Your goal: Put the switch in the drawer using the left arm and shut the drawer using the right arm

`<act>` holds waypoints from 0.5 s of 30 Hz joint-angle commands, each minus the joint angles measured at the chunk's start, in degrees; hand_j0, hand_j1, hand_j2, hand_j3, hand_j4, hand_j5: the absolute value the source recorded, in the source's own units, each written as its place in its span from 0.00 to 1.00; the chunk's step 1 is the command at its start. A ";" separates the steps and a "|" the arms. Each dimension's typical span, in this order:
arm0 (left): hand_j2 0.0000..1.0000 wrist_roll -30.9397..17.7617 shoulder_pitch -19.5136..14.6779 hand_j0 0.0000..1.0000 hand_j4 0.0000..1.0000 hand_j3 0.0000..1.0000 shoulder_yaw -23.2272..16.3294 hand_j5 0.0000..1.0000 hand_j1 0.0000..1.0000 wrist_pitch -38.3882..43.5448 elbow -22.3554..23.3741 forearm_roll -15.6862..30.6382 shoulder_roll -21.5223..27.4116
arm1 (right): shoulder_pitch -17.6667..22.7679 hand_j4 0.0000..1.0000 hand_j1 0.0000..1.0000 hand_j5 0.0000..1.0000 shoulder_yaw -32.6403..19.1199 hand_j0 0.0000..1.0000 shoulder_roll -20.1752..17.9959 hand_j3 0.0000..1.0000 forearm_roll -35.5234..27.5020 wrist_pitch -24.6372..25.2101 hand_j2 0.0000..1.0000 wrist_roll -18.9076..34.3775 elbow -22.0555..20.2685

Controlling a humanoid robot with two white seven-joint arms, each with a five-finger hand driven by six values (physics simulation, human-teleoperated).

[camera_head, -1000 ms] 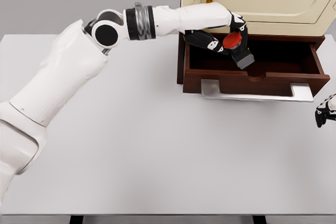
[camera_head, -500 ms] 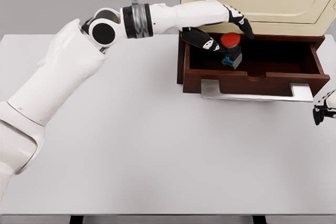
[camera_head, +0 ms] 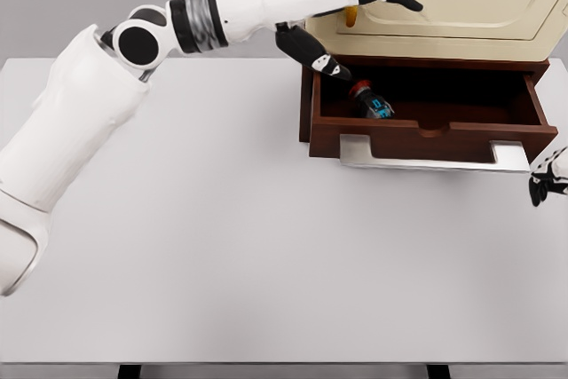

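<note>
I see my right hand (camera_head: pixel 548 182), fingers curled on nothing, waiting just right of the drawer (camera_head: pixel 426 138) front, placed to push it. The switch (camera_head: pixel 370 101) lies tipped inside the drawer's left end. Beyond, my left hand (camera_head: pixel 355 19) hangs spread, empty.

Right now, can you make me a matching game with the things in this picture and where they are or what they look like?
Things:
1. switch
2. drawer
3. left hand
4. right hand

Descriptions:
A. at the picture's right edge, beside the drawer's handle
B. lying tipped over inside the drawer
C. pulled out, open
D. raised above the drawer, fingers spread, holding nothing

Pairs: 1-B, 2-C, 3-D, 4-A
</note>
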 commanded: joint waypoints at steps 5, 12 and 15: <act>0.96 0.06 1.50 0.96 0.96 0.96 0.10 0.96 0.96 0.16 -11.20 3.97 6.30 | -1.23 0.44 0.44 0.44 0.38 0.44 0.93 0.44 -0.19 0.12 0.44 -0.01 0.42; 0.97 0.15 2.37 0.97 0.97 0.97 0.10 0.97 0.97 0.16 -12.26 6.61 13.85 | -1.94 0.44 0.44 0.44 0.38 0.44 2.60 0.44 -0.10 0.12 0.44 -0.01 1.13; 0.97 0.15 3.78 0.97 0.97 0.97 0.10 0.97 0.97 0.16 -12.09 6.43 15.78 | -2.29 0.44 0.44 0.44 0.47 0.44 3.22 0.44 -0.10 0.12 0.44 -0.01 1.57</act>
